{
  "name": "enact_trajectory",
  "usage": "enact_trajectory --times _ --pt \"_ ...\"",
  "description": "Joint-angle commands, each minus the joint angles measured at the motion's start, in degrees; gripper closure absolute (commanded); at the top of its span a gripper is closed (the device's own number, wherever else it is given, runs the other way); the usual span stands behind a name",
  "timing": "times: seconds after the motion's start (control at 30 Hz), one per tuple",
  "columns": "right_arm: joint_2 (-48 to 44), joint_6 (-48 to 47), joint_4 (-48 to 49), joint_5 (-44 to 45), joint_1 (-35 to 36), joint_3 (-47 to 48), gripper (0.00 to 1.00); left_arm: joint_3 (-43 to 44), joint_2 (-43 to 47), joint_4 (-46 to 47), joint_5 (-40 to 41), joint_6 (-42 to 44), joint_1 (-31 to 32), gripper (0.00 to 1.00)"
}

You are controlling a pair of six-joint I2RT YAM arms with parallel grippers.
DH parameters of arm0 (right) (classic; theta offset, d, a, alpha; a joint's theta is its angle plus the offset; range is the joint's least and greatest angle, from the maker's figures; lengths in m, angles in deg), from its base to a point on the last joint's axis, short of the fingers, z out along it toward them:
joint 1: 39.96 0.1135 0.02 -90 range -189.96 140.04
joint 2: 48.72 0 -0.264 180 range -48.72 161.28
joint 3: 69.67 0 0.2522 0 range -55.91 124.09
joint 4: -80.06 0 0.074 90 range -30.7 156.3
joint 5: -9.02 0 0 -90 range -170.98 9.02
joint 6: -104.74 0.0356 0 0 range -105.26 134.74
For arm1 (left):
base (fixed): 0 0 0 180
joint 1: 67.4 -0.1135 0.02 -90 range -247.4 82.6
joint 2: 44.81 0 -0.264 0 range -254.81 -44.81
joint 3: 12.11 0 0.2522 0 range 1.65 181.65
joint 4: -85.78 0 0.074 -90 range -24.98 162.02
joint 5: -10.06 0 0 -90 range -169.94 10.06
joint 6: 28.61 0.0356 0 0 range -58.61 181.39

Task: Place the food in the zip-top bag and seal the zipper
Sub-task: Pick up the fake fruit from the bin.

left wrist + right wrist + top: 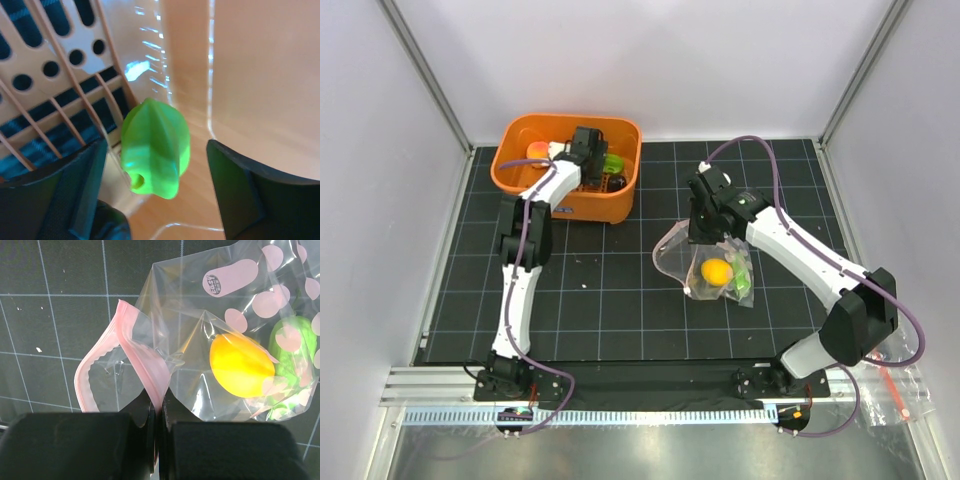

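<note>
Surface point(620, 300) first: a black gridded mat, with the orange basket point(515, 180) at the far left and the zip-top bag point(672, 255) right of centre, well apart from it. The bag's mouth faces left and gapes a bit. Right jaws are clamped together on the zipper point(144, 365), pinching the pink strip at one spot.

Already in the bag: the yellow-orange fruit point(241, 365), with a green piece point(295, 355) just beside it. In the basket are the peach-orange ball point(538, 151), what looks like the small dark purple one point(617, 183), and the other green piece point(156, 147), tucked near the basket wall. Left jaws are down in there, apart, one on either side of that green piece with a gap on both sides, so nothing's gripped yet imo.

Tips for this grab: it's ribbed and rounded, so I'd centre it between the pads point(50, 195), close across the widest part, and squeeze gently so it doesn't squirt out. Watch the pad nearest the wall. Lift straight up before heading bagwards.
</note>
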Motion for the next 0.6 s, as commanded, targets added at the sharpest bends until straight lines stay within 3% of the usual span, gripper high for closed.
enact_trajectory --times 0.0,0.13,0.23,0.33,0.57 --pt "0.4 -1.0 0.2 -1.4 -0.4 2.6 0.99 2.7 -3.4 1.0 1.5 -2.1 0.4 0.18" --pt "0.4 -0.6 -0.3 -1.4 -0.4 2.3 0.99 2.7 -4.3 4.8 1.8 -1.4 0.4 0.51" --pt "0.4 -0.3 -0.4 -1.3 -0.4 1.9 0.99 2.4 -3.6 6.7 2.1 0.8 0.4 0.65" --pt "0.5 -0.2 -0.8 -1.3 -0.5 2.0 0.99 0.1 -1.0 9.9 2.4 3.3 0.4 0.72" --pt "0.4 -0.7 -1.2 -0.8 -0.5 2.5 0.99 -8.3 8.7 15.5 -0.6 7.5 0.4 0.76"
